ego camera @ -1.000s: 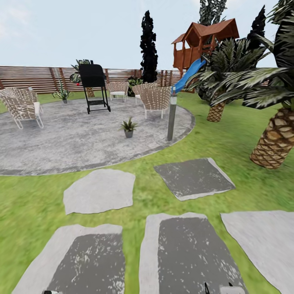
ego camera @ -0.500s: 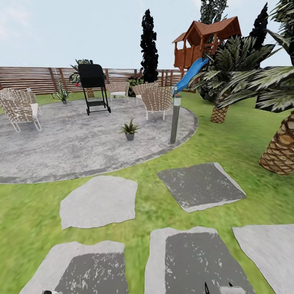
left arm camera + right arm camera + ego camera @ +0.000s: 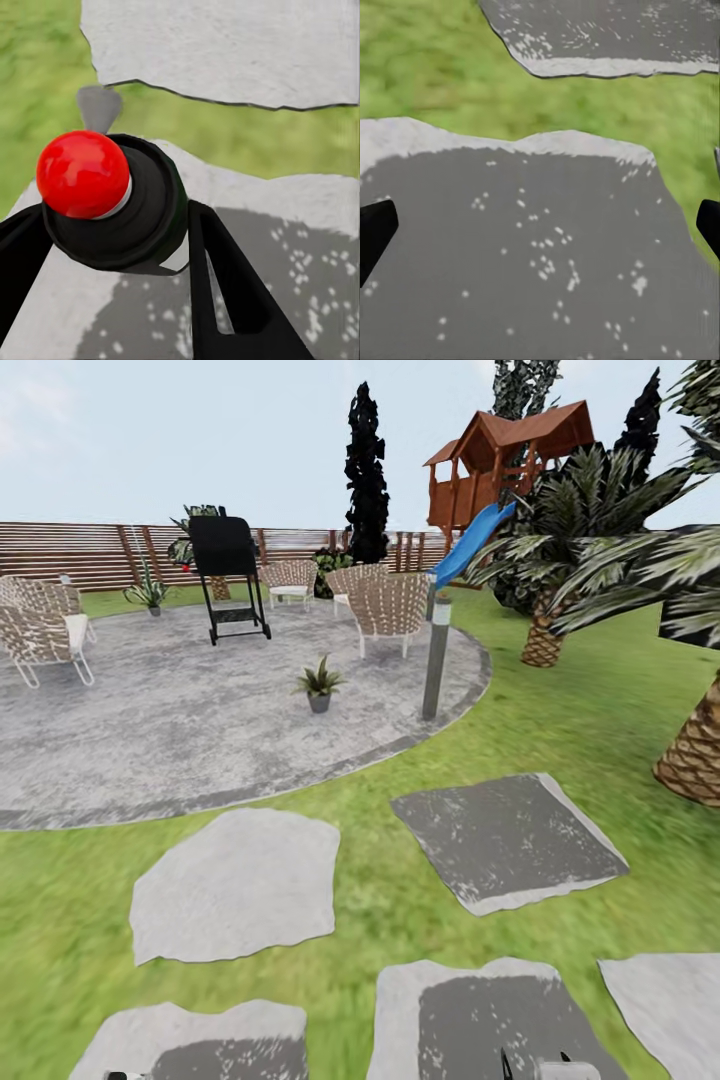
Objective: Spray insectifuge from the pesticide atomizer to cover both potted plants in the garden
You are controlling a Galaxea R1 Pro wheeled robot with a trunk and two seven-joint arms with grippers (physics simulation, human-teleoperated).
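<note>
In the head view, a potted plant (image 3: 318, 686) with pointed green leaves in a small grey pot stands on the round grey patio (image 3: 150, 730) of the garden. A second small potted plant (image 3: 149, 596) sits far off by the slat fence (image 3: 70, 550); too small to tell its kind. The pesticide atomizer is in view. In the left wrist view, my left gripper (image 3: 112, 225) has its black fingers either side of the atomizer's black round top with a red ball (image 3: 81, 174); whether they grip it is unclear. My right gripper (image 3: 540, 225) is open over a stepping stone (image 3: 532, 255).
Flat stepping stones (image 3: 235, 885) lie in the lawn ahead. A grey bollard lamp (image 3: 436, 658) stands at the patio edge, with wicker chairs (image 3: 390, 608) and a black grill (image 3: 228, 575) behind. Palm trunks (image 3: 695, 755) flank the right, with a playhouse and slide (image 3: 490, 470) behind.
The whole view has shifted: the camera has moved forward, so the stepping stones slid down the picture and the patio looks nearer. Nothing in the garden moved.
</note>
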